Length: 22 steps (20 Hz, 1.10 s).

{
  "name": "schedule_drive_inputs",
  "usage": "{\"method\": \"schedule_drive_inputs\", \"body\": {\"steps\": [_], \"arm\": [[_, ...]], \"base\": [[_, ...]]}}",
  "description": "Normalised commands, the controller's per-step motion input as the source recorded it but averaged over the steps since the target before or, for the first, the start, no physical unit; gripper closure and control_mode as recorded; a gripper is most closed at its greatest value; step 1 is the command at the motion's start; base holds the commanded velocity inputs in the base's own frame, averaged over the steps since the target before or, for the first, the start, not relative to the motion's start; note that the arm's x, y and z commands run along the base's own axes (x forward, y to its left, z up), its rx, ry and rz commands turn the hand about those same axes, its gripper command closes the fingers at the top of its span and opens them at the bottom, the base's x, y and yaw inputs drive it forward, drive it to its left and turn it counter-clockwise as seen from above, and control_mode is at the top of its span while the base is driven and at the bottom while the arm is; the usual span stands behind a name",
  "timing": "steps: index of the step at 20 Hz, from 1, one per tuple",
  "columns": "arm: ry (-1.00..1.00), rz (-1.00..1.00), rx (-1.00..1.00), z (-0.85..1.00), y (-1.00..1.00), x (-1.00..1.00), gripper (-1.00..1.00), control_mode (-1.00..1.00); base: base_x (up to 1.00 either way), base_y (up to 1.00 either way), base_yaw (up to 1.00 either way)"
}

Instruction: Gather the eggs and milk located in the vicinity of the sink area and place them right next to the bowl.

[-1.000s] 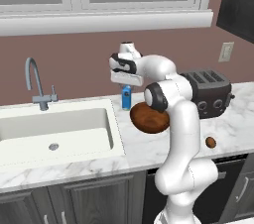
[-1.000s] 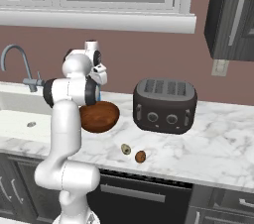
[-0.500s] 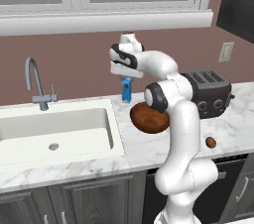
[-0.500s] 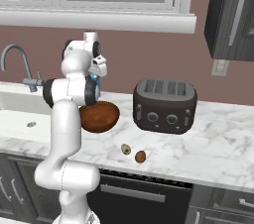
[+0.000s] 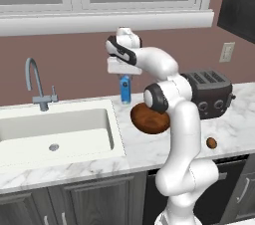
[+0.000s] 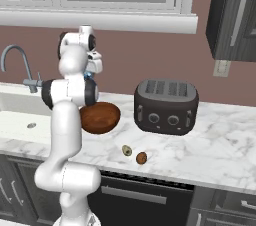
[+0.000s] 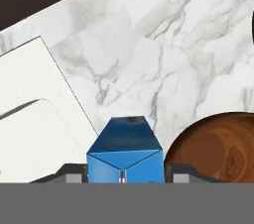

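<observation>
From the left base view, the hand hangs above the bench with the blue milk carton hanging from it — the carton's top is caught between the fingers and its base looks lifted off the marble, though that is hard to be sure of. The carton sits just behind and to the left of the wooden bowl, between the bowl and the sink, whose tap stands at the far side. A brown egg lies on the bench to the right of the bowl, in front of the toaster.

From the right base view, the arm covers most of the carton; a sliver of blue shows behind the bowl. Two eggs rest near the front edge, right of the bowl — the pale egg closer to it, the brown one just beside. The toaster stands behind them.

In the hand view, the fingers are closed against both sides of the carton, gripping it. The bowl lies just beside the carton, the sink edge on its other side.
</observation>
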Motion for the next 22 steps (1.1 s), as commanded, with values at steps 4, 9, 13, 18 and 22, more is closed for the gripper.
{"method": "schedule_drive_inputs", "body": {"steps": [4,9,13,18,22], "arm": [[0.00,0.07,0.00,0.02,0.29,-0.29,1.00,-1.00],[-0.01,0.05,0.00,-0.01,0.24,-0.41,1.00,-1.00],[-0.03,0.07,0.00,-0.02,0.26,-0.39,1.00,-1.00],[0.00,0.08,0.00,0.00,0.31,-0.76,1.00,-1.00],[-0.04,0.08,0.00,-0.08,0.16,-1.00,1.00,-1.00]], "base": [[0.00,0.00,0.00],[0.00,0.00,0.00],[0.00,0.00,0.00],[0.00,0.00,0.00],[0.00,0.00,0.00]]}}
